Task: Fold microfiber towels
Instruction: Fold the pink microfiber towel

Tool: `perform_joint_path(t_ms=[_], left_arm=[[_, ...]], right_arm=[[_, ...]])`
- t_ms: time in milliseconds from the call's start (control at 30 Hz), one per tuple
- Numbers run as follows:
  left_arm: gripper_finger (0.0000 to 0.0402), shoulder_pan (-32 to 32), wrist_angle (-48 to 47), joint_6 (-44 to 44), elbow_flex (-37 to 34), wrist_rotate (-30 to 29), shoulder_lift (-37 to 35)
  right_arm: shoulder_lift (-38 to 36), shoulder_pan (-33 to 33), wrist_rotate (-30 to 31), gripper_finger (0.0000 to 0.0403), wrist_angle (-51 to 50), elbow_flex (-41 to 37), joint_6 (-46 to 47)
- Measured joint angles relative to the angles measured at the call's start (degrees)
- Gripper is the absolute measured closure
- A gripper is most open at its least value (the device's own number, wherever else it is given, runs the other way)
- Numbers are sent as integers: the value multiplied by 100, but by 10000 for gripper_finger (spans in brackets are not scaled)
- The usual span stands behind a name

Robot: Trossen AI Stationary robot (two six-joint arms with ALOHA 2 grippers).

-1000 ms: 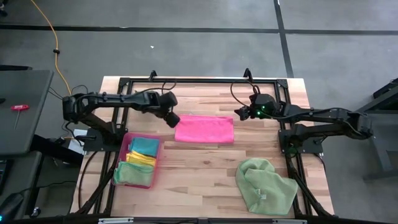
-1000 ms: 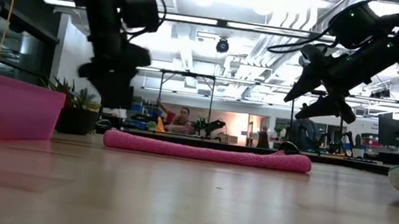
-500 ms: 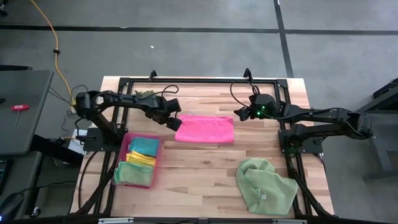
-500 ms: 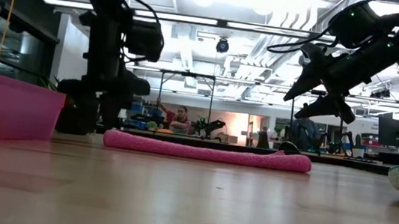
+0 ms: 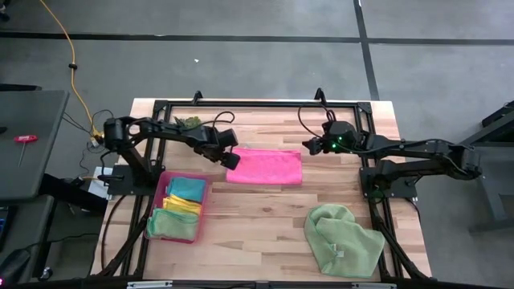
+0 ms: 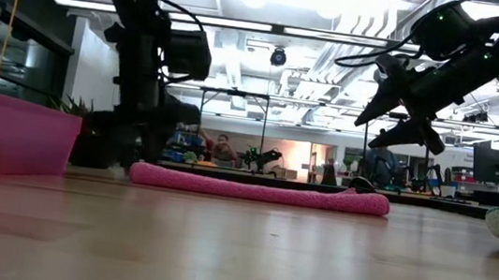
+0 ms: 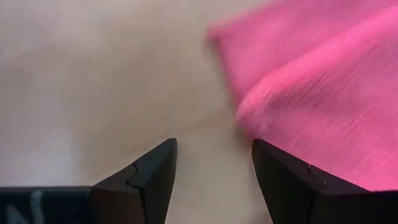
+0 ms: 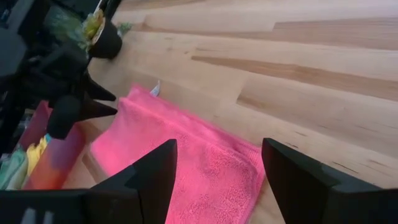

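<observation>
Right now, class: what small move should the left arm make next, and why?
Probably ease the left gripper onto the pink towel's near edge and close. Its jaws are open at table level beside that edge, holding nothing. The right gripper hangs open above the towel's other end.

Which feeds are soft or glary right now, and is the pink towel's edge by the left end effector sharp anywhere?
Left wrist view: pink towel and table blurred, edge smeared, only the dark fingers crisp. High view: evenly lit, the towel's edge clean beside the left end effector. Low view: bright ceiling lights leave both arms as silhouettes, near tabletop soft. Right wrist view: towel fairly sharp.
</observation>
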Motion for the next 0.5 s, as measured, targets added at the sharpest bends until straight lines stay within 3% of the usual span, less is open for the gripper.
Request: perform_joint_path(t_ms=[133,500], left_arm=[[202,16,315,241,21,-305,-115],[202,58,1223,570,12,-234,-41]], right_arm=[[0,0,208,176,0,0,50],[0,0,268,176,1,0,352]])
